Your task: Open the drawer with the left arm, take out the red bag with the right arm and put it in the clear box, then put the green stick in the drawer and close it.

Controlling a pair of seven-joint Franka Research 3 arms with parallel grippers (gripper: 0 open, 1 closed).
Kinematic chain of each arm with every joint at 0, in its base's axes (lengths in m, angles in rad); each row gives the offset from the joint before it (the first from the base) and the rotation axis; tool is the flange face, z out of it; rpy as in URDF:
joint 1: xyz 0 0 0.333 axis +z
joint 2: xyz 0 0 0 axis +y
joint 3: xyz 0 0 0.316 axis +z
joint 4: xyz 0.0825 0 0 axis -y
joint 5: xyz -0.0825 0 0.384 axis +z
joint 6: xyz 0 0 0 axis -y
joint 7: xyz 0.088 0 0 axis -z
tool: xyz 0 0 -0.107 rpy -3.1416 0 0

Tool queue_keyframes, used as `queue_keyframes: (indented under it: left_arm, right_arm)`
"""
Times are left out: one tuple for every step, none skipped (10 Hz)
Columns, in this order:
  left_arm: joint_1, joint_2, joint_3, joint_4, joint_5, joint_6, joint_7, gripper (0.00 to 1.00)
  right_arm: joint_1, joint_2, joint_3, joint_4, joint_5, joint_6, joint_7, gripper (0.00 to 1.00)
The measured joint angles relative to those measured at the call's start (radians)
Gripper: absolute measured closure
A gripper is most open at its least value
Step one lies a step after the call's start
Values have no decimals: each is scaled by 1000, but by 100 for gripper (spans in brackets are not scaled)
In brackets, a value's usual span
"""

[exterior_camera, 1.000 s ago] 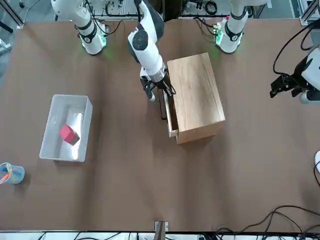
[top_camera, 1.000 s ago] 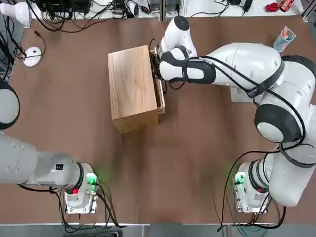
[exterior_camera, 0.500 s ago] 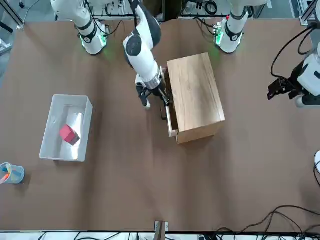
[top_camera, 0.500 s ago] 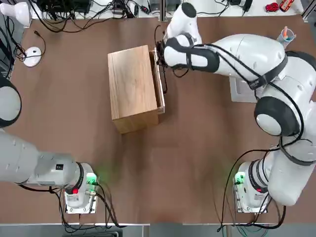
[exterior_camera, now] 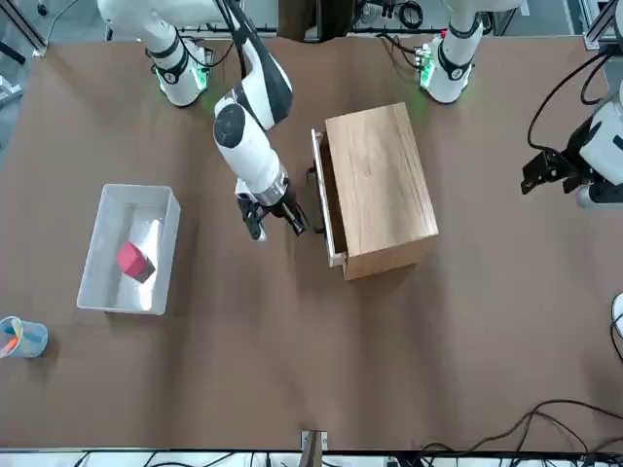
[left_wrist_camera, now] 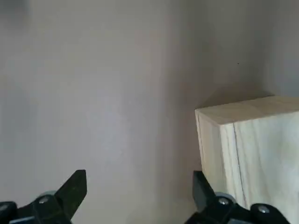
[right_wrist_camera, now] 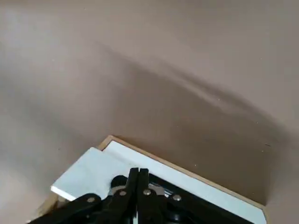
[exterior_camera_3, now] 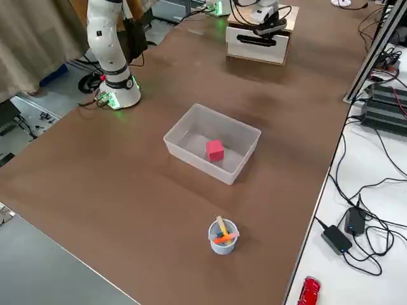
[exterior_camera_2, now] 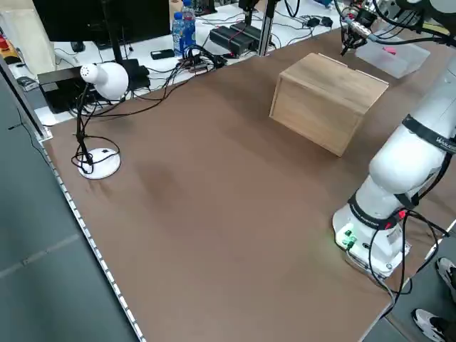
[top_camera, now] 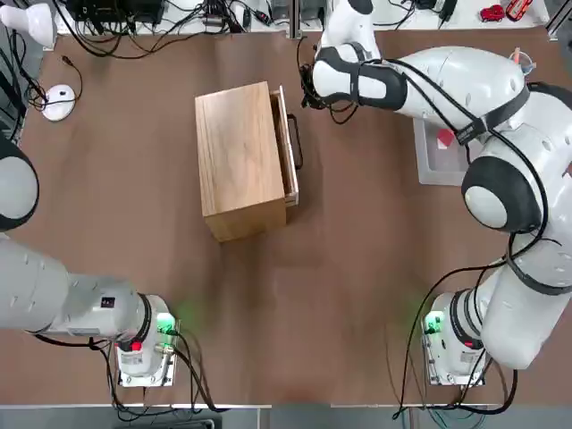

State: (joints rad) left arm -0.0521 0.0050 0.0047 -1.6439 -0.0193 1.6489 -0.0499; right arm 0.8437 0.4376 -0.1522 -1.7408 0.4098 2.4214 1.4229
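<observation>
A: Starting at the left of the front view: find the clear box (exterior_camera: 107, 209) there, with the red bag (exterior_camera: 134, 261) lying inside. Counts as done, judging by that.

B: Agreed. Moving right, toward the middle: find the right arm's tool (exterior_camera: 274, 218) just beside the drawer (exterior_camera: 325, 209), no longer touching the black handle (top_camera: 298, 147). Half a second back, sat right against that handle; a second back, worked at the drawer front.

A: And the state of that tool?

B: Pressed together, going by the right wrist view, and pinching nothing.

A: So, backing off after a push. Shut all the way?

B: No. Stands partly open in the top view, with a clear gap behind the drawer front.

A: Any sign of the green stick?

B: None on the tabletop (exterior_camera: 292, 370). Probably inside the drawer already, but cannot tell from here.

A: And the far right of the frame?

B: Left arm's tool (exterior_camera: 542, 172), parked well apart from the cabinet, spread wide and empty, same as a second back.

A: Reads as the last step not yet done, then. Worth shutting that gap before calling the drawer closed.
</observation>
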Motion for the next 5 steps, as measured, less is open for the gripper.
queue_keyframes:
  left_arm:
    - [0,0,-1,0,0,0,0,0]
    - [0,0,-1,1,0,0,-1,0]
    - [0,0,-1,1,0,0,-1,0]
    - [0,0,-1,1,0,0,-2,0]
    - [0,0,-1,1,0,0,-2,0]
  right_arm:
    - [24,13,4,-11,0,4,4,95]
    - [51,33,4,-14,-1,27,11,95]
    - [63,31,-4,-14,-2,36,19,95]
    - [71,32,-4,-14,-1,48,37,95]
    - [90,35,-1,-14,1,68,72,95]
